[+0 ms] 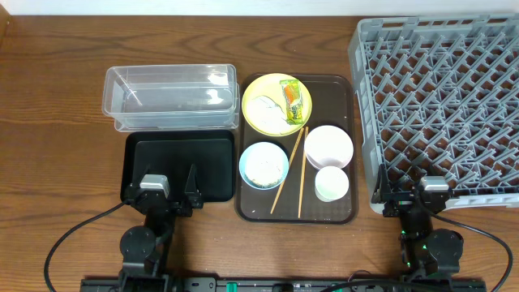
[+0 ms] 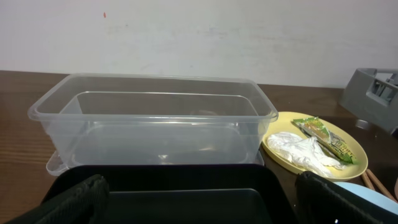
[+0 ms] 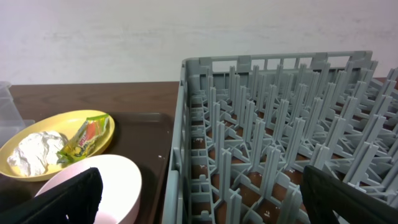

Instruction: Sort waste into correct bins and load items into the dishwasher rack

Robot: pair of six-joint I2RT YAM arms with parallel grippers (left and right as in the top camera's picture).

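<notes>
On the brown serving tray [image 1: 340, 101] a yellow plate [image 1: 261, 88] holds the green-and-orange wrapper [image 1: 292, 96] and crumpled white paper [image 1: 266, 110]. A light blue bowl [image 1: 246, 162] holds rice-like scraps [image 1: 264, 167]. Beside it lie two chopsticks [image 1: 302, 174], a white bowl [image 1: 328, 146] and a white cup [image 1: 332, 183]. The clear tub [image 1: 170, 97] sits behind the black tray [image 1: 174, 158]. The grey rack [image 1: 442, 97] stands at the right. My left gripper [image 1: 171, 188] is open and empty over the black tray's near edge. My right gripper [image 1: 427, 195] is open and empty at the rack's near-left corner.
The left wrist view shows the tub [image 2: 155, 118], the plate [image 2: 356, 157] and the black tray [image 2: 180, 186]. The right wrist view shows the rack wall [image 3: 180, 155], the white bowl [image 3: 118, 180] and the plate [image 3: 106, 134]. Bare wood lies at the far left.
</notes>
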